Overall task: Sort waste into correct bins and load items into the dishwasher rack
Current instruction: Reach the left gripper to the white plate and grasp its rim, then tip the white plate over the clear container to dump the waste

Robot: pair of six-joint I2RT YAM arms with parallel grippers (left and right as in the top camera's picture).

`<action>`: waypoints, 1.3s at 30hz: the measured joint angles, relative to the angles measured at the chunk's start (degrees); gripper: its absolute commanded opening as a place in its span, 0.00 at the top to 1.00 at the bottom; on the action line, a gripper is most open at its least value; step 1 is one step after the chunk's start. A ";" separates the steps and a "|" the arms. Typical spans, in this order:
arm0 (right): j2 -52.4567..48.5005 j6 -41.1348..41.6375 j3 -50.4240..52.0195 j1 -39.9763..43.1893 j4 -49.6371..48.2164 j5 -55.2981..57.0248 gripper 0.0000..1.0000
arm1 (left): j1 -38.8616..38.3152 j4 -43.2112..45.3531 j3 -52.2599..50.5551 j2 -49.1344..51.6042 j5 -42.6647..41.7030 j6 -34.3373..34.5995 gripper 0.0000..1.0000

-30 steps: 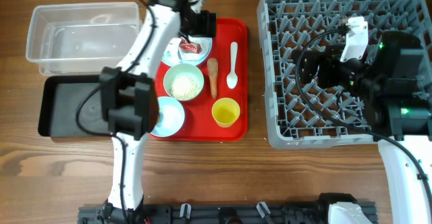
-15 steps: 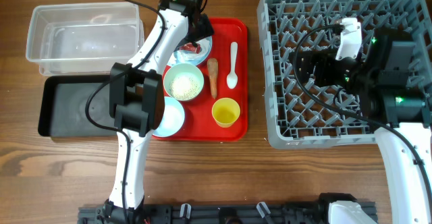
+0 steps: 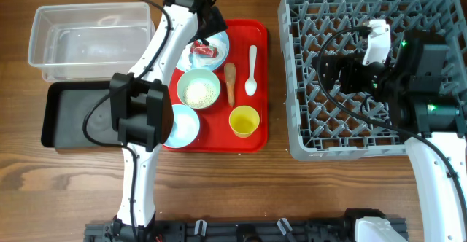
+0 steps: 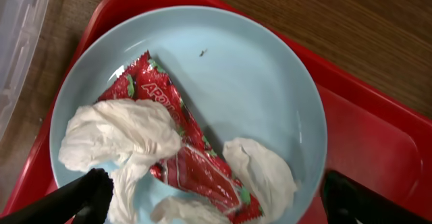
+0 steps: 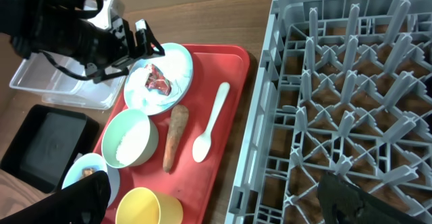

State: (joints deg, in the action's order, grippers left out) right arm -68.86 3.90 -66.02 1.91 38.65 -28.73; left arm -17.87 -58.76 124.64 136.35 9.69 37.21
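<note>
The left pincer [image 4: 214,183] is spread wide over the pale blue plate [image 4: 256,82], straddling the crumpled white-and-red wrapper [image 4: 169,150] that lies on it, seemingly without touching. The plate sits on the red tray [image 4: 364,143]. The right pincer [image 5: 212,183] gapes open above the dishwasher rack [image 5: 262,96].

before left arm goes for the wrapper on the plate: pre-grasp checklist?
1. Left gripper open: ok.
2. Wrapper lies between its fingers: ok.
3. Nothing on top of wrapper on plate: no, white tissue partly covers it.
4. Finger clearance above plate: cannot tell.
5. Clear tub uncovered: ok.
6. Right gripper away, over dishwasher rack: ok.
</note>
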 measured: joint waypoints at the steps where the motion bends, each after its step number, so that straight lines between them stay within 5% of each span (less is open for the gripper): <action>1: 0.00 0.00 0.00 0.00 -0.02 0.00 0.00 | 0.04 0.50 -0.09 0.66 0.17 0.00 0.00; 6: 0.00 0.00 0.00 0.00 -0.02 0.00 0.00 | 0.13 1.20 -0.61 5.70 -0.68 0.00 0.00; 9: 0.00 0.00 0.00 0.00 0.04 0.00 0.00 | -0.17 1.38 -0.92 6.58 -0.92 -0.15 0.37; 12: -0.02 0.00 0.00 0.00 0.09 -0.02 0.00 | -0.39 1.18 -0.92 6.60 -0.76 0.26 0.96; 24: -0.04 0.00 0.00 0.00 0.37 -0.02 0.00 | 0.61 -0.81 -0.90 4.76 -2.05 -0.13 0.96; 35: -0.04 1.51 0.00 0.00 0.39 -0.02 0.00 | 14.14 -4.02 1.77 -20.35 -2.21 -0.48 0.96; 38: -0.04 1.51 0.00 0.00 0.39 -0.02 0.00 | 20.50 -3.63 0.55 -17.92 -0.07 -0.44 0.89; 39: -0.04 1.53 0.00 0.00 0.39 -0.02 0.00 | 22.49 -2.93 0.20 -16.06 0.39 -0.42 0.78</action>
State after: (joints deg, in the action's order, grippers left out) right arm -68.90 5.43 -66.02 1.91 39.05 -28.75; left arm 4.62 -61.69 124.84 120.29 10.09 36.80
